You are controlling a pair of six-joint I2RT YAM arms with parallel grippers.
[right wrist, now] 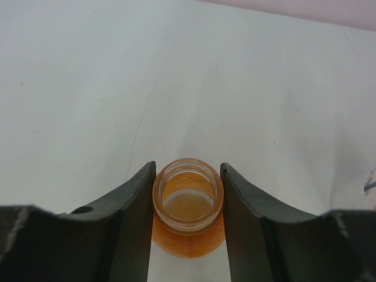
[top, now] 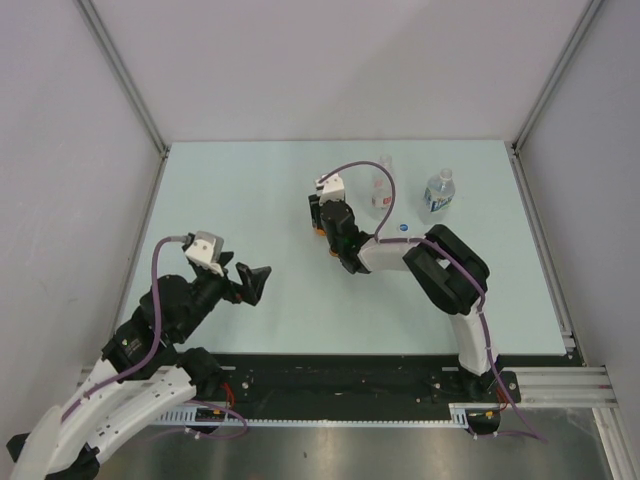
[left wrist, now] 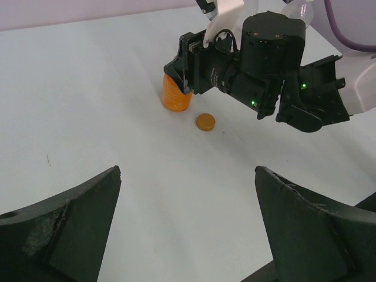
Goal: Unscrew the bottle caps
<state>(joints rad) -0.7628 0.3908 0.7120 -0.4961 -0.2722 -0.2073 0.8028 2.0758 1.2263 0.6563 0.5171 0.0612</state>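
The short orange bottle [right wrist: 188, 235] stands upright with its mouth uncovered, and my right gripper [right wrist: 188, 170] is shut on its neck, one finger pressed against each side. From the left wrist view the same orange bottle [left wrist: 175, 97] shows under the right gripper [left wrist: 188, 70], with the orange cap [left wrist: 205, 122] lying flat on the table just beside it. My left gripper [left wrist: 188, 176] hangs open and empty, well short of the cap. In the top view the left gripper [top: 256, 283] sits left of the right gripper [top: 319, 222]. A blue cap [top: 402, 229] lies loose on the table.
Two clear bottles stand behind the right arm: one with a red-white label [top: 381, 190] and one with a blue-white label [top: 438, 192]. Whether either carries a cap is too small to tell. The right forearm [top: 445, 270] crosses the table's right half. Grey walls enclose the table.
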